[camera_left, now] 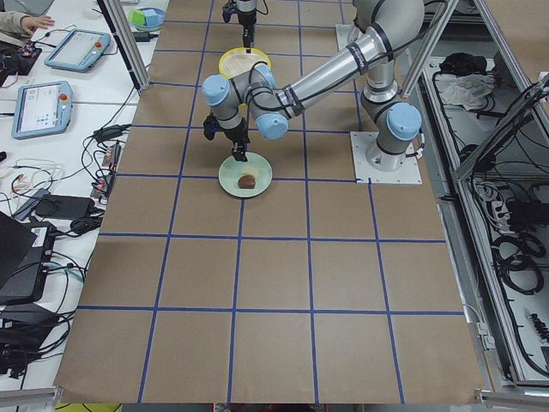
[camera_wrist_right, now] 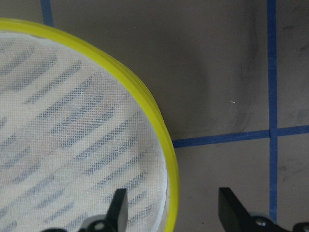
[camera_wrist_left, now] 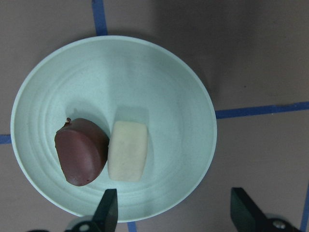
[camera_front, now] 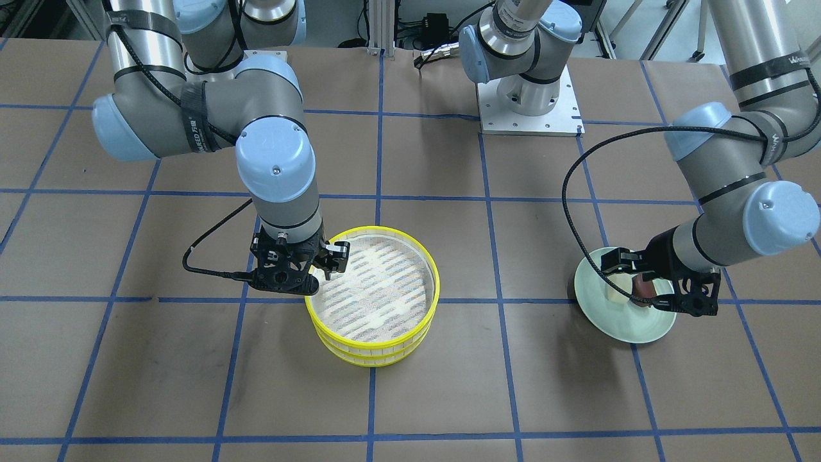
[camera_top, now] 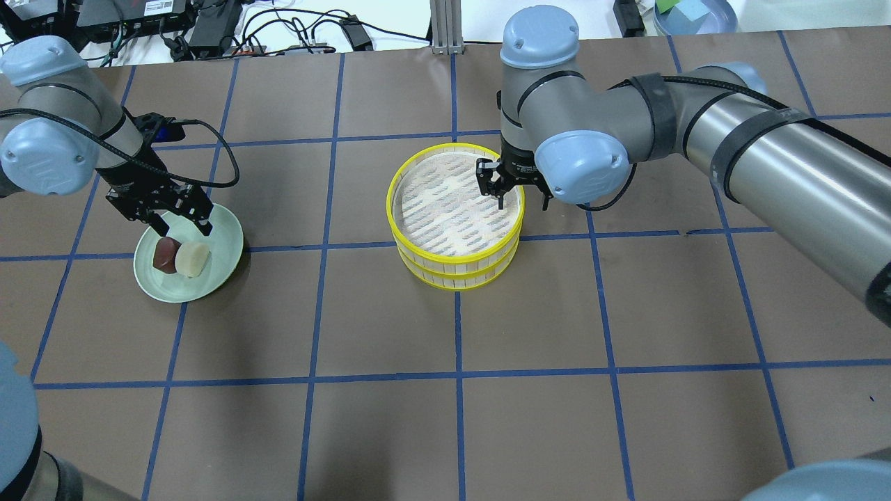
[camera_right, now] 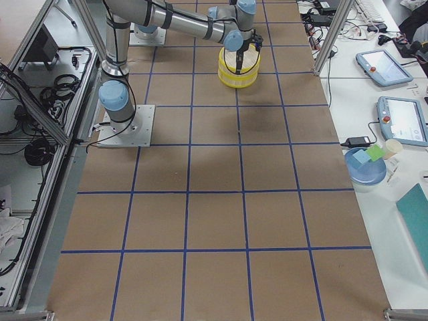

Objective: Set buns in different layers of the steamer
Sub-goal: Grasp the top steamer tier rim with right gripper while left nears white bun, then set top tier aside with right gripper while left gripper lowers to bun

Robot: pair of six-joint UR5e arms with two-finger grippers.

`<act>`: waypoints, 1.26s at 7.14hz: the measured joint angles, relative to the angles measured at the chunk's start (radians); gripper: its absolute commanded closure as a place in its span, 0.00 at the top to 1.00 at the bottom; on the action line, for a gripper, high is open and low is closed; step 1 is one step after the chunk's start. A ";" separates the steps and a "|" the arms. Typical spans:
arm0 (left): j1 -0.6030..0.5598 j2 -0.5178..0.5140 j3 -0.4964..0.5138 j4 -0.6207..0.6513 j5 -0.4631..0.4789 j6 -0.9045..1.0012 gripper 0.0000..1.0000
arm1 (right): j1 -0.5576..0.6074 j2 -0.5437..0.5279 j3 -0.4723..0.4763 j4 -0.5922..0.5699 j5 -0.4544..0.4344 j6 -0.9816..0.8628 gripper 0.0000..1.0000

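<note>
Right gripper point(camera_wrist_right: 171, 208): jaws apart, straddling the rim of top steamer layer point(camera_wrist_right: 145, 104). Advised: clamp squarely, lift straight off lower layer point(camera_top: 452, 275). Left gripper point(camera_wrist_left: 174, 208): jaws apart above plate point(camera_wrist_left: 159, 72); brown bun point(camera_wrist_left: 81, 151) and cream bun point(camera_wrist_left: 128, 151) just ahead, touching.

Two round yellow-rimmed steamer trays point(camera_top: 456, 268) are stacked on the bench point(camera_top: 557, 313). A cream-white blocky bun point(camera_top: 192, 258) and a dark reddish-brown rounded bun point(camera_top: 166, 253) are laid touching on a pale green plate point(camera_top: 221, 240).
</note>
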 measured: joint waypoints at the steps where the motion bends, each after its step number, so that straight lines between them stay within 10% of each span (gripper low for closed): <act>1: 0.001 -0.021 0.000 0.026 0.004 0.002 0.83 | 0.001 0.009 0.001 0.000 0.000 0.003 0.08; 9: 0.003 -0.107 0.000 0.099 0.043 0.005 0.83 | -0.057 -0.151 -0.015 0.169 -0.010 -0.106 0.00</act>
